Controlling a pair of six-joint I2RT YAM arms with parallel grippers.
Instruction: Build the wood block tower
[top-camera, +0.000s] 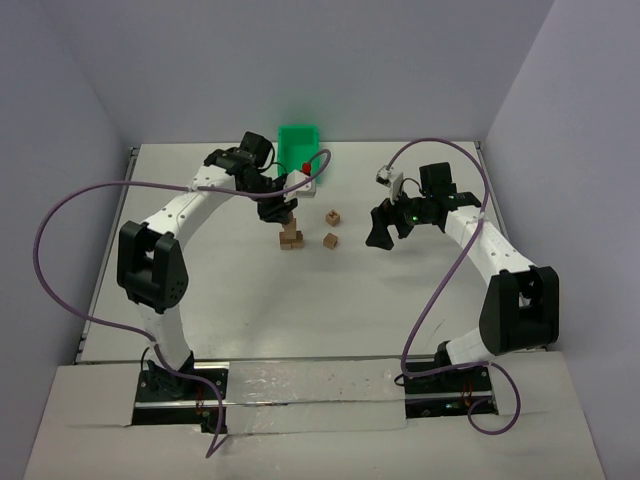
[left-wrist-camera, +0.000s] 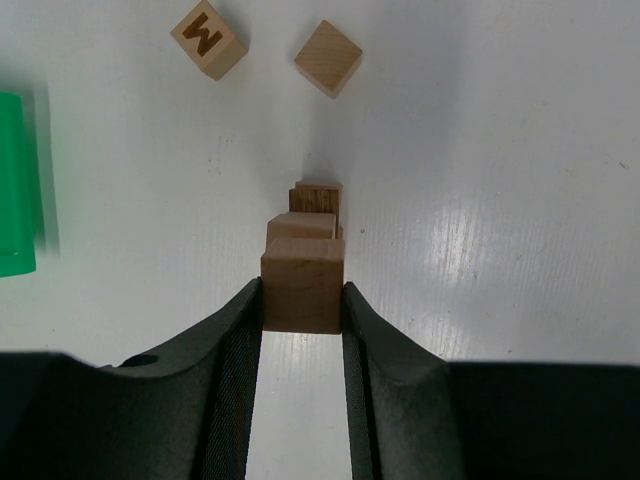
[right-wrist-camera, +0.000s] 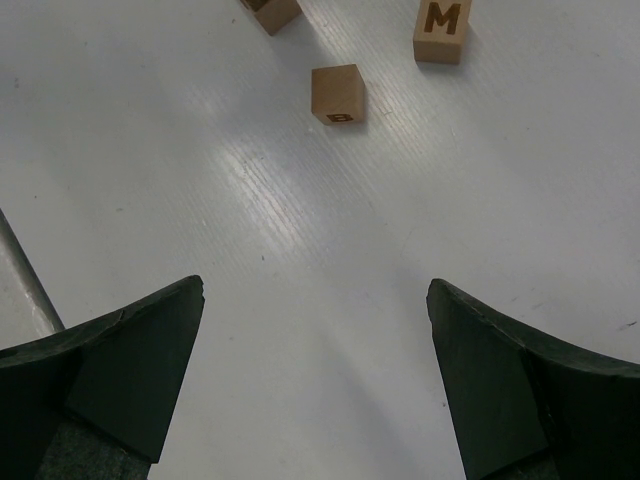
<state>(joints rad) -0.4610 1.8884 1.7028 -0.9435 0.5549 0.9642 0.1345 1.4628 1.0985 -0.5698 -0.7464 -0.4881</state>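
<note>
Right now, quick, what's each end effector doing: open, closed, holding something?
Left end effector: closed on a wood block.
Right end effector: open, holding nothing.

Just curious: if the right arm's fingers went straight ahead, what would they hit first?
Probably the white table, which fills the view between the open right fingers; the block marked B sits farther along. Depth is unclear.
</note>
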